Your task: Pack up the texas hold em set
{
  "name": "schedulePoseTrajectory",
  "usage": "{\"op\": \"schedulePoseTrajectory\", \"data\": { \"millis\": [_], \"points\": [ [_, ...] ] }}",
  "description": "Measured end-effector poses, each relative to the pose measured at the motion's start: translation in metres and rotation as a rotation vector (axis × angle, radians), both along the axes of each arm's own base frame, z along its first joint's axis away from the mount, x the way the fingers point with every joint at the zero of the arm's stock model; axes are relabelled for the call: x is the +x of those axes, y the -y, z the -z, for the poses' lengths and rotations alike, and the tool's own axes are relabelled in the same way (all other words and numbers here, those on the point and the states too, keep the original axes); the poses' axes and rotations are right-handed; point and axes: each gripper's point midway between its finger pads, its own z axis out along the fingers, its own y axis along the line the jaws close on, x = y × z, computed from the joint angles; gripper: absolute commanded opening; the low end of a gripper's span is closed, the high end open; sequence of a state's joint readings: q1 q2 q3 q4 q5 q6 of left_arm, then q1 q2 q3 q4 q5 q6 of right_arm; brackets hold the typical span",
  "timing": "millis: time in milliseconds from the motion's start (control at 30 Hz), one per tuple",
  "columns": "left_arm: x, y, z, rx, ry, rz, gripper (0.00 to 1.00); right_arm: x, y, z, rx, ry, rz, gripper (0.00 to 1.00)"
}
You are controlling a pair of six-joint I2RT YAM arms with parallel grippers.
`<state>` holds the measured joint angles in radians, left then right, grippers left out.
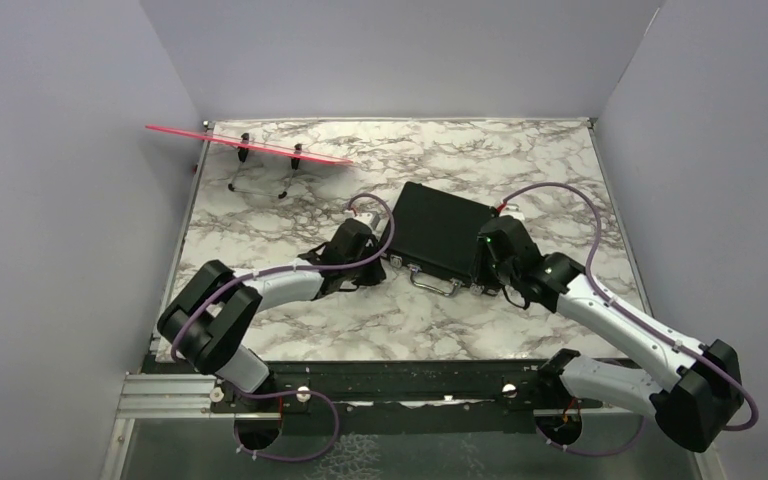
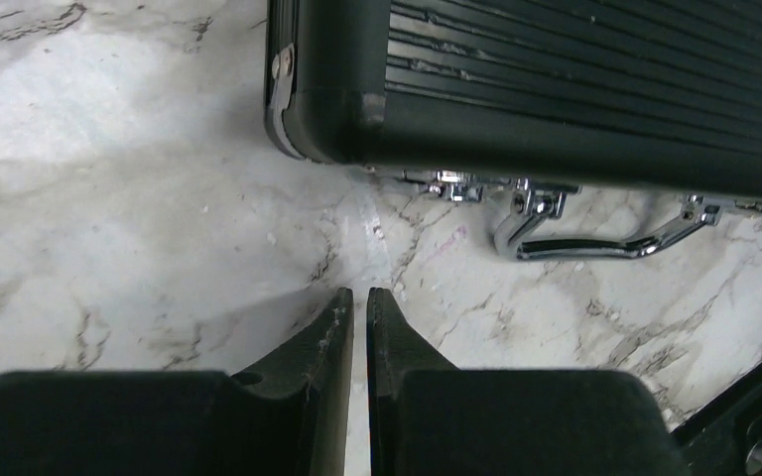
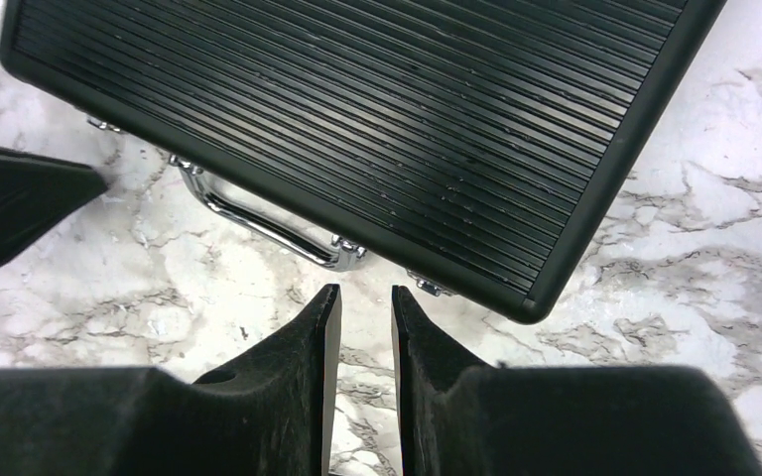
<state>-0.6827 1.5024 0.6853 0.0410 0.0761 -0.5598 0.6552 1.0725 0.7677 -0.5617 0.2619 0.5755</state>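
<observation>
The texas hold em set is a black ribbed briefcase [image 1: 440, 232], closed and flat on the marble table, so its chips and cards are hidden. Its chrome handle [image 1: 434, 283] and latches face the arms. My left gripper [image 1: 377, 263] is at the case's near left corner. In the left wrist view it [image 2: 359, 293] is shut and empty, just short of the left latch [image 2: 451, 185] and the handle [image 2: 585, 243]. My right gripper [image 1: 486, 276] is at the near right corner. In the right wrist view it [image 3: 365, 290] is slightly open and empty, below the right latch [image 3: 425, 286] and the case [image 3: 357, 109].
A pink strip on wire legs [image 1: 250, 143] stands at the back left of the table. A small pale cable mount sits on my left wrist. Grey walls close in the table on three sides. The left arm shows in the right wrist view [image 3: 20, 203].
</observation>
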Motion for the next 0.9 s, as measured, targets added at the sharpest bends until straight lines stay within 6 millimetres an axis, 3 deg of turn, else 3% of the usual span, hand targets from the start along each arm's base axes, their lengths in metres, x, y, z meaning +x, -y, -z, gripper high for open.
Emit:
{"op": "schedulePoseTrajectory", "data": {
  "millis": [267, 533, 900],
  "points": [
    [0.013, 0.017, 0.015, -0.062, -0.030, -0.047, 0.12, 0.000, 0.003, -0.022, 0.043, 0.074, 0.011, 0.29],
    [0.025, 0.030, 0.015, -0.125, -0.034, -0.110, 0.11, 0.000, 0.008, -0.024, 0.029, 0.081, 0.031, 0.32],
    [0.029, 0.029, 0.014, -0.139, 0.001, -0.168, 0.21, -0.003, 0.013, -0.045, 0.063, 0.118, 0.051, 0.51]
  ]
}}
